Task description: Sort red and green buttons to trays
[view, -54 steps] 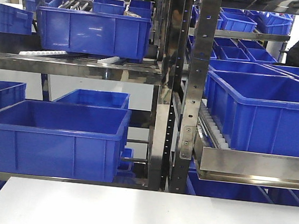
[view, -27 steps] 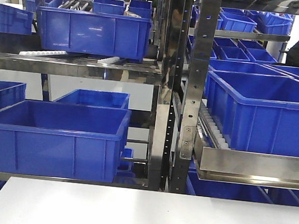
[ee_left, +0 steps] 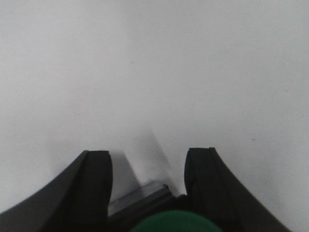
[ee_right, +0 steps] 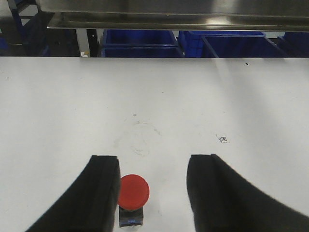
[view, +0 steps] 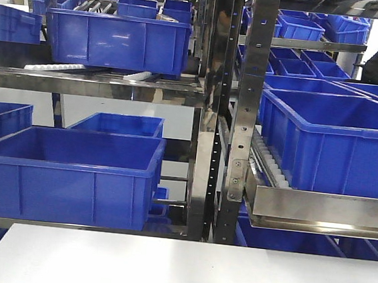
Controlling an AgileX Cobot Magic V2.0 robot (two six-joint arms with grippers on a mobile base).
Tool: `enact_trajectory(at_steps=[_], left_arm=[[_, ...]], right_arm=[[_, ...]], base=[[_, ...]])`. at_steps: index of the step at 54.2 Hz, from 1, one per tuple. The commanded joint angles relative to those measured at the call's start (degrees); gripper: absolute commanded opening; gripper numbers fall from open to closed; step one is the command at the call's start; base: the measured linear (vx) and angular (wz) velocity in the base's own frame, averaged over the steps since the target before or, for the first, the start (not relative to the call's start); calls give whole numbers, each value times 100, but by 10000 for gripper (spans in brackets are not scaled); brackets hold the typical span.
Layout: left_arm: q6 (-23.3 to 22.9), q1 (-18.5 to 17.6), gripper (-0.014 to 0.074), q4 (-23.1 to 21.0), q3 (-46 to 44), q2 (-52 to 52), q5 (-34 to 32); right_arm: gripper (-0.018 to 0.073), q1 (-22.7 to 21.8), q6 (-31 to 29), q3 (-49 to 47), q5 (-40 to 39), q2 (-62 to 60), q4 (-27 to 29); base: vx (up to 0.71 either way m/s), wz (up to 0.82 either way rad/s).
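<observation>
Centring comes first: the right gripper (ee_right: 153, 162), released, straddles the red button (ee_right: 133, 191) on the table (ee_right: 154, 96), cap just beside 1 finger. Shift sideways before clenching. Left gripper (ee_left: 147, 157), also spread, has the green button (ee_left: 176, 223) deep between its 2 fingers over the table; trays unseen.

This is an industrial storage or warehouse area. Tall stainless-steel shelving racks (view: 244, 120) with perforated uprights carry rows of deep blue plastic crates (view: 66, 170). One shelf has a sloped white roller track (view: 270, 166) feeding the crates forward. A plain white counter (view: 183, 271) stands before the racks.
</observation>
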Motion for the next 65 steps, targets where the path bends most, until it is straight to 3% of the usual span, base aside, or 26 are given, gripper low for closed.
enact_trajectory(at_steps=[1, 12, 24, 41, 65], left_arm=[[0, -6, 313, -318, -77, -100, 183], [0, -6, 127, -312, -77, -100, 183], [5, -6, -7, -312, -77, -100, 183], [110, -6, -6, -312, -97, -145, 183], [49, -6, 0, -322, -105, -1021, 158]], right_arm=[[404, -38, -38, -179, -405, 43, -88], [404, -38, -38, -179, -400, 43, -88], [404, -38, -14, -179, -379, 43, -83], [404, -38, 36, -179, -118, 43, -22], [404, -38, 307, -179, -105, 43, -18]], base=[[0, 0], [0, 0], [0, 0], [0, 0], [0, 0]])
